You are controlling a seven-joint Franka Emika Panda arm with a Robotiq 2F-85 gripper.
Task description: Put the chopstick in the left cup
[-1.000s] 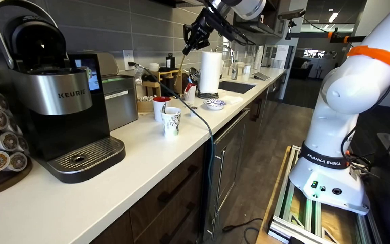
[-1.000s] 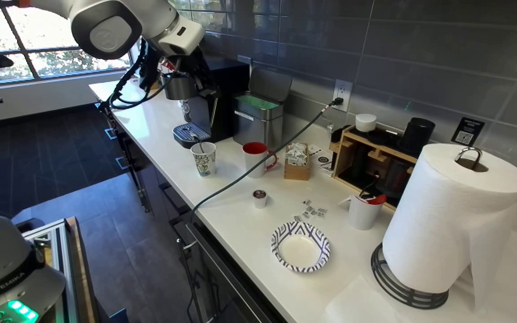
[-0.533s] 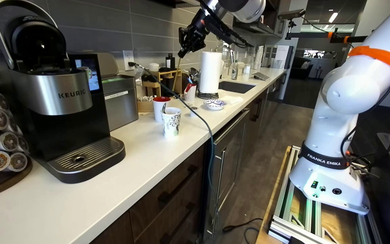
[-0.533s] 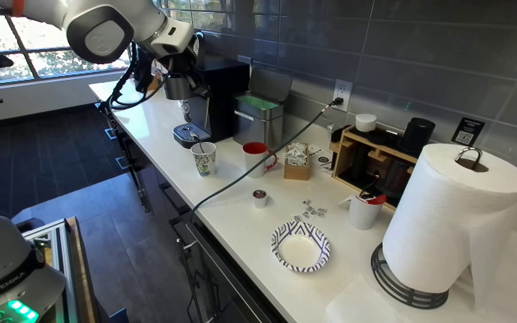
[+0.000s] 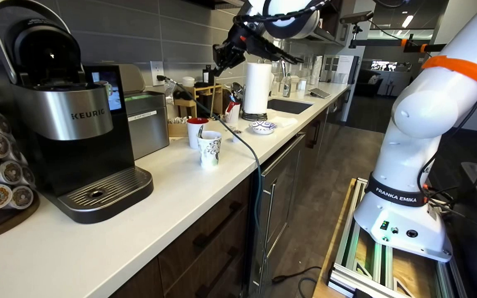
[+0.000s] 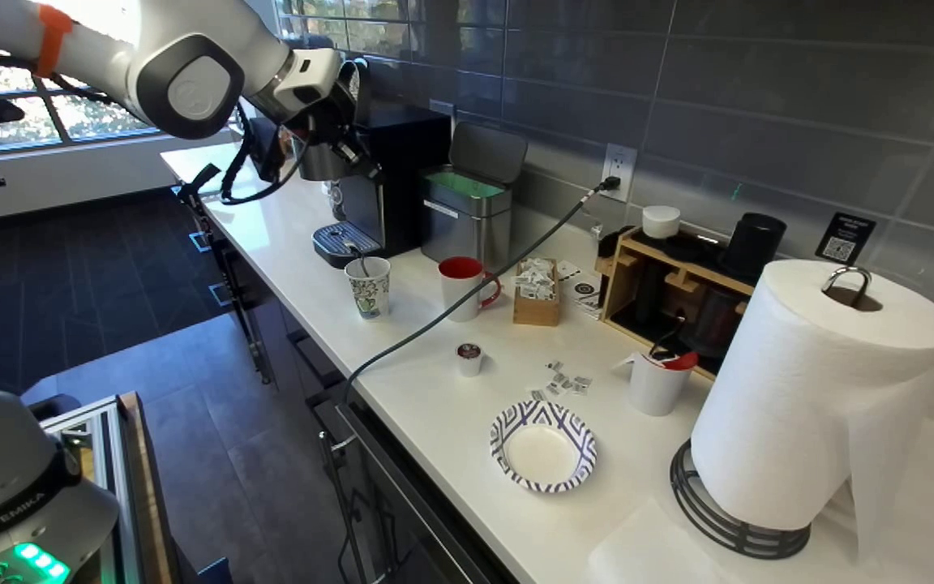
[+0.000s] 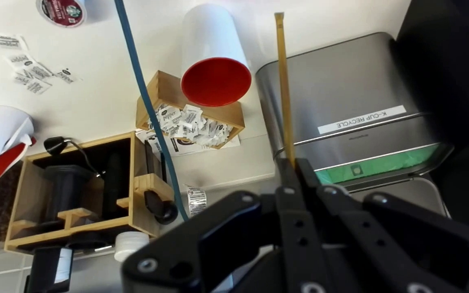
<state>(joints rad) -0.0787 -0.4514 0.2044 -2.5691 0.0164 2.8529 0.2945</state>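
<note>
The gripper (image 7: 296, 162) pinches the thin tan chopstick (image 7: 285, 89) between its fingertips, and in the wrist view the free end points to twelve o'clock. From those fingertips the red-lined mug (image 7: 210, 42) lies at eleven o'clock, the wooden box of packets (image 7: 169, 87) at ten and the steel bin (image 7: 332, 85) at one. In an exterior view the chopstick (image 5: 213, 95) hangs at six o'clock below the gripper, outside both mug and paper cup (image 5: 210, 151). That cup (image 6: 368, 294) (a dark utensil (image 6: 362, 264) leans inside) stands upright at nine o'clock from the mug in an exterior view, with a coffee pod (image 6: 469, 361) at six.
</note>
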